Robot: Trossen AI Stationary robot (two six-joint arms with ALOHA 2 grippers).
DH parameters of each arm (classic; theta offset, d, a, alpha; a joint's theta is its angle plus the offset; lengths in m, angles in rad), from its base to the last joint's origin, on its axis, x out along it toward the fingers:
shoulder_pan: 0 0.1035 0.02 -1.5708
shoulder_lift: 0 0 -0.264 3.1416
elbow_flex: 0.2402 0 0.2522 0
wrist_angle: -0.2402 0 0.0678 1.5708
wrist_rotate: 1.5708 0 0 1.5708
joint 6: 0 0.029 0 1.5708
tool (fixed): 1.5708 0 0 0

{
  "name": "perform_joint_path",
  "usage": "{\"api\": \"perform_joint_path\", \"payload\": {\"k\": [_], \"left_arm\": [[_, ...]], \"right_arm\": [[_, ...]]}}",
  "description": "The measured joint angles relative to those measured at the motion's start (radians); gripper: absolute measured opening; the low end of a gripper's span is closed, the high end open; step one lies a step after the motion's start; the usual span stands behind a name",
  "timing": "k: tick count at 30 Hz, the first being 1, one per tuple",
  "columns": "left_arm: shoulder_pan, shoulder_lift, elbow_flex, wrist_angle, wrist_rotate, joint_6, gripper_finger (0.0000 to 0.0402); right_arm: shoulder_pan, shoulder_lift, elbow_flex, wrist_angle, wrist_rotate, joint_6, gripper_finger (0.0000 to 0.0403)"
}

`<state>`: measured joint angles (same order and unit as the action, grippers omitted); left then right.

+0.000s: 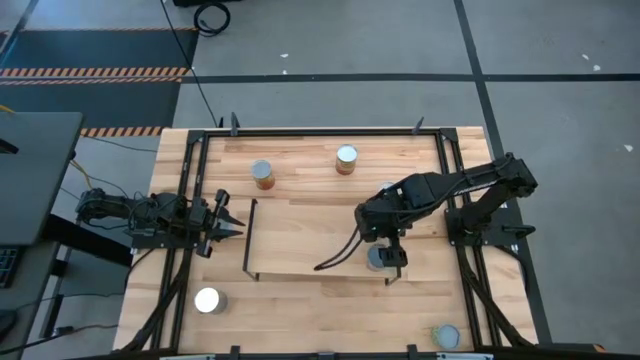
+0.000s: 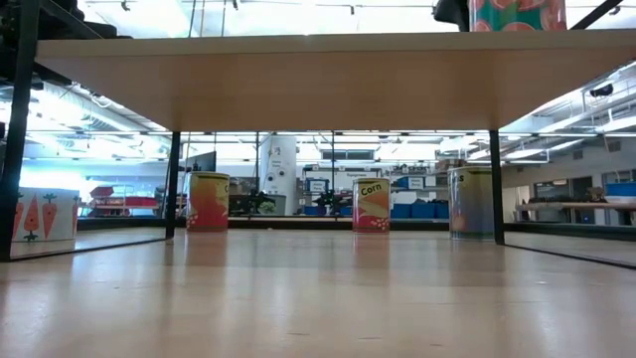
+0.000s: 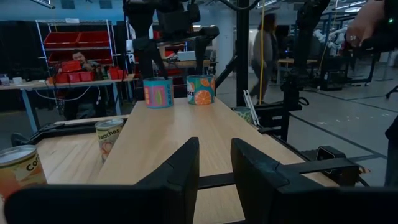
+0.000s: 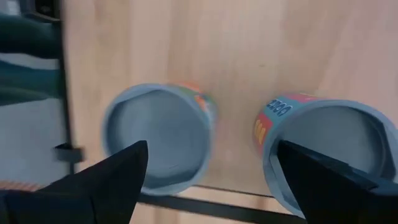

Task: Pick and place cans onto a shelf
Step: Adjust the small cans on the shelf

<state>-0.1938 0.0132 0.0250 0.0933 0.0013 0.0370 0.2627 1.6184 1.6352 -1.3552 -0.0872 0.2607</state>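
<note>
The shelf [image 1: 320, 245] stands mid-table, a light wood board on black end frames. Two cans stand on its right end, side by side: one [image 4: 158, 137] with oranges on its label and one [image 4: 323, 149] with a red and blue label. The left wrist view shows them as well, can [image 3: 158, 92] and can [image 3: 200, 89]. My right gripper [image 4: 211, 149] hangs open just above the pair and points down, one fingertip over each can. My left gripper [image 1: 232, 225] waits level at the shelf's left end, its fingers a little apart and holding nothing.
Loose cans stand on the table: three beyond the shelf [image 1: 262, 173] [image 1: 346, 158], one near left [image 1: 208, 300], one near right [image 1: 446, 337]. Black rails [image 1: 190, 200] run along the table's sides. People and benches show in the room beyond.
</note>
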Motion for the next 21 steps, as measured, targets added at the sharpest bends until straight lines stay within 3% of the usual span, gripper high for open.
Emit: {"api": "perform_joint_path", "payload": {"k": [10,21], "left_arm": [[0.000,0.000,0.000,0.000,0.000,0.000,0.0098],[0.000,0.000,0.000,0.000,0.000,0.000,0.0098]], "right_arm": [[0.013,0.000,0.000,0.041,0.124,0.024,0.0368],[0.013,0.000,0.001,0.053,0.148,0.023,0.0368]]}}
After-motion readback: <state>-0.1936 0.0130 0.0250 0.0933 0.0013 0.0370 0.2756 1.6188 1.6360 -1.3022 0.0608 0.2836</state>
